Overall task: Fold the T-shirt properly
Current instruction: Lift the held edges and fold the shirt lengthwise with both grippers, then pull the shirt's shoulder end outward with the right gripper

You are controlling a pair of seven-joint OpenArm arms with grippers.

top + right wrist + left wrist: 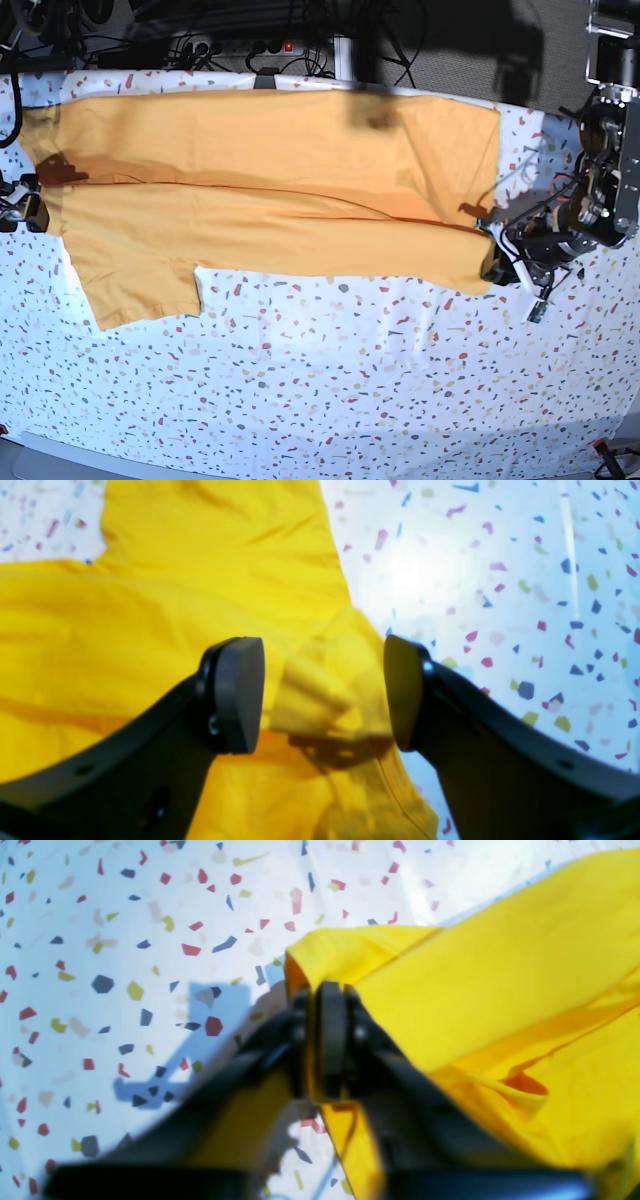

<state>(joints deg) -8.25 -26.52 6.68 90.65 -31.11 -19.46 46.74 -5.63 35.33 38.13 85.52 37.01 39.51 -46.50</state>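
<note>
Surface: white tabletop (330,400) speckled with red, blue and olive chips, cables behind its far edge
Garment: large orange-yellow cotton T-shirt (270,190) lies spread across the far half, one long fold running its length, a sleeve hanging toward the near side
Left end effector (327,1040): pads pressed together on a bunched corner of cloth at the base view's right end
Right end effector (322,700): pads standing wide apart, a crumpled fabric edge between them, nothing pinched
Handling: likely light, limp, prone to creasing and sagging; best taken at corners or hems, both ends lifted evenly
Writing: no brand, label or legible text visible
</note>
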